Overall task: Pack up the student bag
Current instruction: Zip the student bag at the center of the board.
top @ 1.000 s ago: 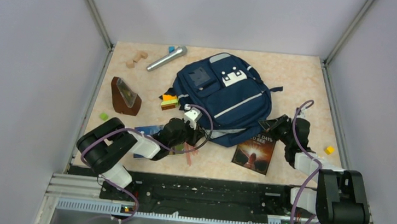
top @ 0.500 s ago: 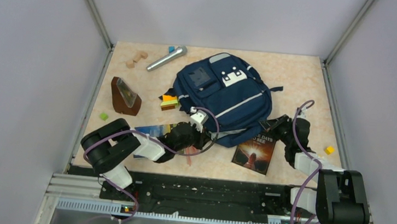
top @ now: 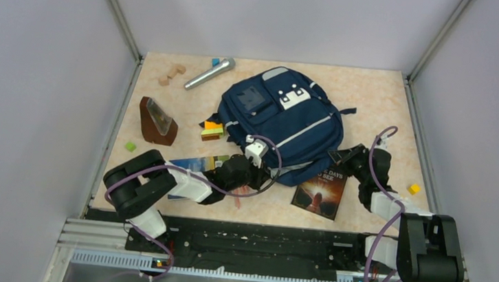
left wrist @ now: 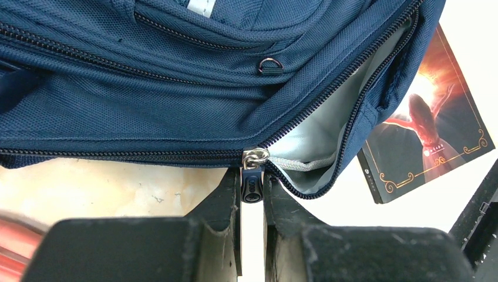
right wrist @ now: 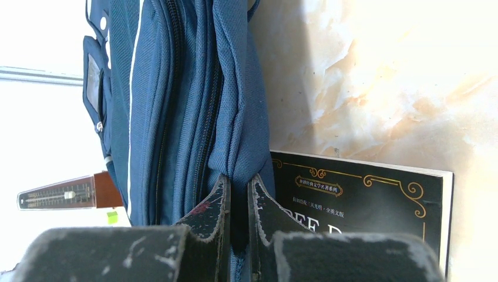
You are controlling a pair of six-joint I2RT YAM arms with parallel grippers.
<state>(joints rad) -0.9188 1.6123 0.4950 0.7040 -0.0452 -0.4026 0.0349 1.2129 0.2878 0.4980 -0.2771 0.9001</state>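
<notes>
Student bag [top: 280, 122]: navy, apparently part-unzipped

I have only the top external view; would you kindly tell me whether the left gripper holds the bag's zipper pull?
Observer: Yes; the left wrist view shows the left gripper shut on the zipper pull of the student bag.
Operator: Thanks. Is that compartment open?
Observer: Partly; right of the slider, grey lining shows through the gap.
Operator: And the other arm?
Observer: The right gripper is shut on a fold of bag fabric, beside the book.
</notes>
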